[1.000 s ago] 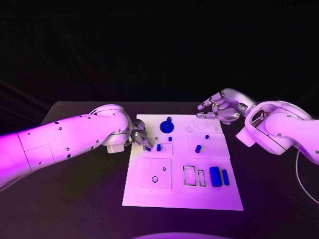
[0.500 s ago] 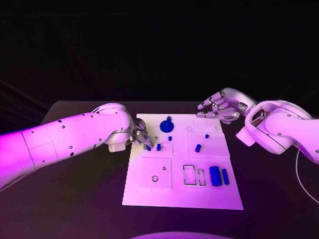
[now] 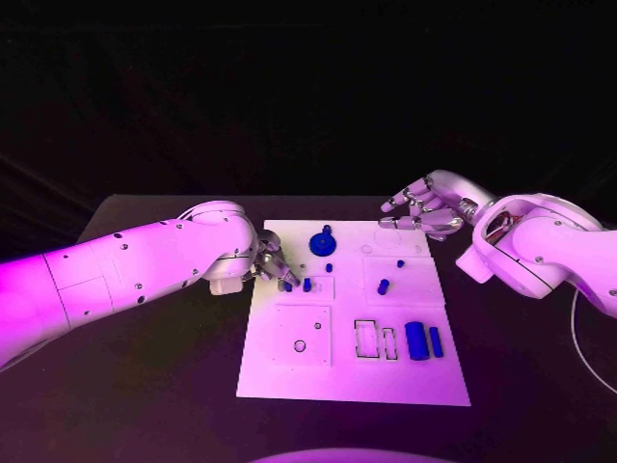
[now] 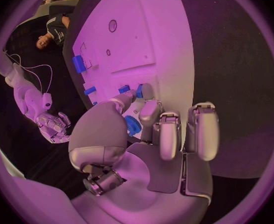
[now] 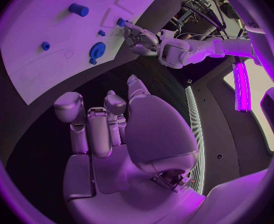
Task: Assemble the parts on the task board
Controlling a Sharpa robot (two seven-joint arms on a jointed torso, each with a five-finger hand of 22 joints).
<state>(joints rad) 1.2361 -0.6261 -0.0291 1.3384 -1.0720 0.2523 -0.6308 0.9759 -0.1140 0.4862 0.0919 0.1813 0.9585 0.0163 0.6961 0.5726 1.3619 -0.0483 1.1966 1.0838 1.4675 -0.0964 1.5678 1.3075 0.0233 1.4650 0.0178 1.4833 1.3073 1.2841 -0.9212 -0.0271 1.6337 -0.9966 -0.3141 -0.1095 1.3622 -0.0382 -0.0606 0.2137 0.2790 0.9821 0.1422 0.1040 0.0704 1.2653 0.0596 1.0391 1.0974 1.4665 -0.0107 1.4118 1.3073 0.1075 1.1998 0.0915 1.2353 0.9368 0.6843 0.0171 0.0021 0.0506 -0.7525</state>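
The silver many-fingered left hand [image 3: 270, 266] sat at the left edge of the white rectangular task board [image 3: 350, 371], fingers curled around a small blue plastic part [image 4: 132, 126]; the left wrist view showed that piece pinched between thumb and fingers, right by the board's left rim. Compared with a second earlier, this hand had barely shifted: maybe a slight creep toward the board, same hold, same posture. The part already stood in its place on the small plate, and judging from this the step in hand was letting go of it near the two short blue pegs [image 3: 306, 285] standing beside the fingertips.

The silver many-fingered right hand [image 3: 422, 214] hovered off the board's far right corner, above the black desk [image 3: 156, 386], fingers loosely apart and holding nothing. It had not moved over the last second either.

On the board nothing had changed: the round blue gear-like disc [image 3: 323, 244] sat near the far edge, a small blue stub [image 3: 328, 268] just this side of it, a slanted blue peg [image 3: 383, 286] in the right middle, and a thick blue cylinder [image 3: 417, 341] with a thin blue bar [image 3: 435, 340] lay side by side near the rectangular slots on the right. Most parts still lay loose, so the assembly looked early.
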